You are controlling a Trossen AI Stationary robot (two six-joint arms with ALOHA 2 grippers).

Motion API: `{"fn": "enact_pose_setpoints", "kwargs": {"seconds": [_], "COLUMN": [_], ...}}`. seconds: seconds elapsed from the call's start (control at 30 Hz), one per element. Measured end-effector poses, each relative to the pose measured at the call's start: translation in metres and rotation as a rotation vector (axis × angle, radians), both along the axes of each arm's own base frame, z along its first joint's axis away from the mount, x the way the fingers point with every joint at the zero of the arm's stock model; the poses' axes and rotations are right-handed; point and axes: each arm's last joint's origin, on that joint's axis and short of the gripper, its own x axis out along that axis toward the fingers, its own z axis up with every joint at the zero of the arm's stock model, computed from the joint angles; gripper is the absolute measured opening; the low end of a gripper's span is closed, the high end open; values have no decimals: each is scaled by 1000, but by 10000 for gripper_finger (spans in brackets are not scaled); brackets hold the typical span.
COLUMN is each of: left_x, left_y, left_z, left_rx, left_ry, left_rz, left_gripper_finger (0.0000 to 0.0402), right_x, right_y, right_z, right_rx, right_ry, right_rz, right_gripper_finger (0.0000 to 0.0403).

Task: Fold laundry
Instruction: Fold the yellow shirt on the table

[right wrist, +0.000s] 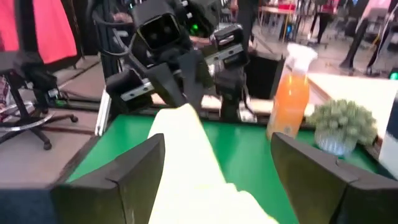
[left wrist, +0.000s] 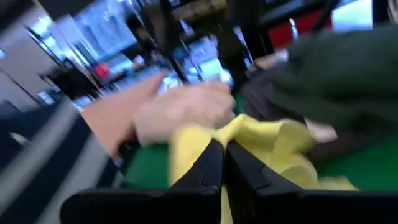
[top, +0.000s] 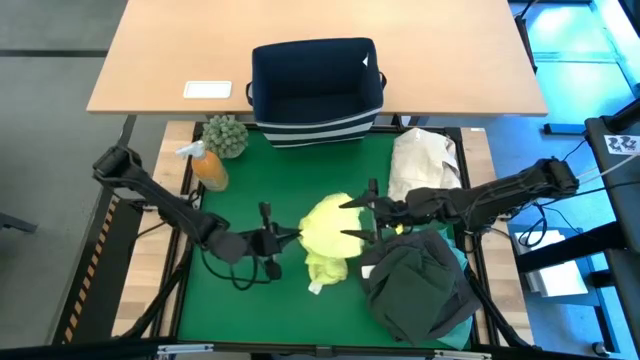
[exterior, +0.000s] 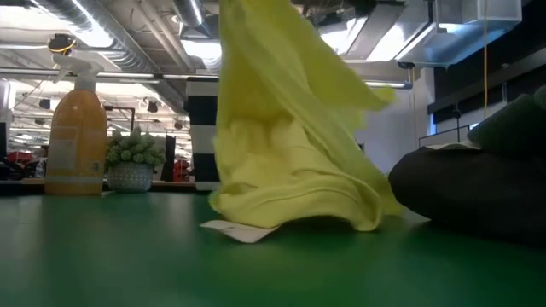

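Cloth this limp, the yellow-green shirt (top: 327,238) mid-mat rises into a soft peak where the left gripper (top: 295,236) is clamped on its edge, the right gripper (top: 346,218) spread wide over it, dark clothes (top: 415,285) heaped beside, and the navy bin (top: 316,90) beyond looks empty.

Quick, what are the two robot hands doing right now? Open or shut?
Left tool: shut, pinching an edge of the yellow-green shirt.
Right tool: open, its fingers either side of the shirt, not gripping it.
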Motion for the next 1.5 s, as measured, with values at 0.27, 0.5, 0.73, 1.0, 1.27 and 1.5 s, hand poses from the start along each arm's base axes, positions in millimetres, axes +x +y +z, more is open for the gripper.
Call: {"fn": "enact_pose_setpoints", "kwargs": {"seconds": [0.27, 0.5, 0.73, 1.0, 1.27, 1.5], "left_x": [1, 3, 12, 23, 24, 28], "left_y": [6, 15, 51, 98, 113, 108], "left_z": [68, 111, 79, 16, -25, -18], "left_rx": [137, 148, -3, -236, -266, -330], "left_ry": [-103, -136, 70, 315, 432, 338], "left_rz": [128, 202, 243, 319, 335, 312], "left_gripper_finger": [0, 0, 0, 5, 89, 166], "right_x": [2, 2, 7, 10, 10, 10], "right_y": [1, 1, 2, 1, 0, 0], "right_z": [17, 15, 7, 1, 0, -1], "right_rx": [10, 3, -9, -23, -33, -36], "right_ry": [-46, -20, 22, 49, 61, 61], "right_rz": [2, 1, -9, -62, -87, -95], "right_gripper_finger": [292, 292, 292, 292, 292, 292]}}
